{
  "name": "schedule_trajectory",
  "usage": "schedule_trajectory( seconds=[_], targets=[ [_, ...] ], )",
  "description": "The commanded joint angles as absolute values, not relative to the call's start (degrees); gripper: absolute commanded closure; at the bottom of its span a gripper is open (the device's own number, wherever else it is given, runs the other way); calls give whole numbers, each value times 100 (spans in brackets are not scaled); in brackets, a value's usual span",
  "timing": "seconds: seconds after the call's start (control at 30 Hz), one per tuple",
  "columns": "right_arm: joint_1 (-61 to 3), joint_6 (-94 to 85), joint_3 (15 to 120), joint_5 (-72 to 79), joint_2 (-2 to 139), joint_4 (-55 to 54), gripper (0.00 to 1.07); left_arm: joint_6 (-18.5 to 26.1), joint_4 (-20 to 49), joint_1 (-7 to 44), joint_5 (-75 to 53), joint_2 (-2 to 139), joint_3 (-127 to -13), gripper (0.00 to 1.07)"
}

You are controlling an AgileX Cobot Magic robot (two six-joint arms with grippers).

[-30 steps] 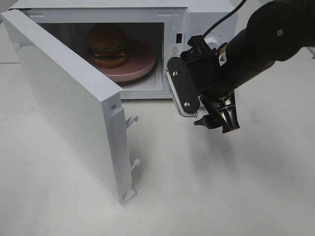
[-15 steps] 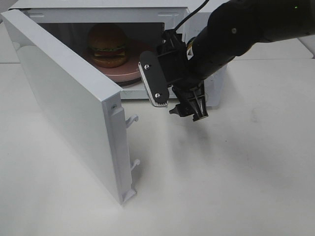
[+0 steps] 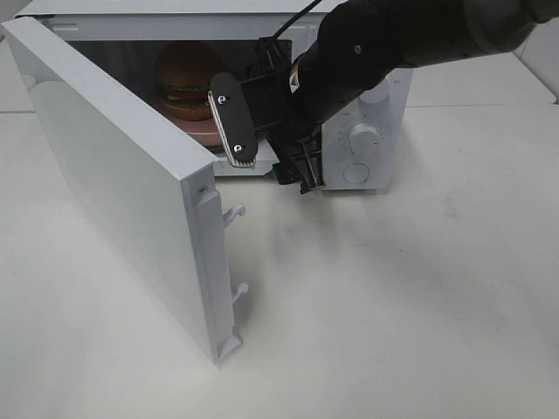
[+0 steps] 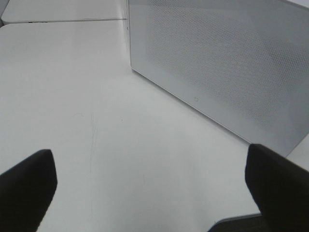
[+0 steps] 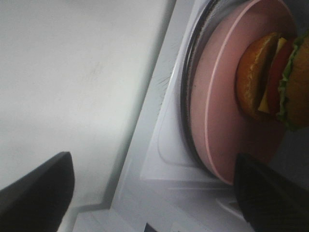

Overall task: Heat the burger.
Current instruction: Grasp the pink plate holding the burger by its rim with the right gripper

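Burger (image 3: pixel 188 80) sits on the pink plate (image 3: pixel 203 127) inside the microwave (image 3: pixel 367 96), door (image 3: pixel 122 183) swung wide toward the near left. Right end effector (image 3: pixel 271 153) hangs at the cavity mouth, jaws spread wide, holding nothing; left end effector (image 4: pixel 149 186) is also wide open and empty, low over bare worktop (image 4: pixel 72 87) beside the outer face of the open microwave door. Main risk: the right arm fills the opening, so closing the door now would trap or hit it; any sideways sweep could clip the door's free edge and latch hooks (image 3: pixel 234 214) or nudge the plate rim. Open room is near and right on the worktop; left is blocked by the door.
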State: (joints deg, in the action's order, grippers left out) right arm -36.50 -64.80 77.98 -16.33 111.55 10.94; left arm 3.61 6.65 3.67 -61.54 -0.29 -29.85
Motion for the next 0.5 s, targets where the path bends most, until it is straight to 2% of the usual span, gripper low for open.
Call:
schedule_trajectory(
  seconds=[0.03,0.5],
  targets=[
    [-3713,-6176,8079,-1616,11367,1192,20,332,705,350,-6142,-52,-2962,9],
    [-3713,-5695,9162,-1644,12399,1335,22,332,705,350,-6142,-52,-2962,9]
  ],
)
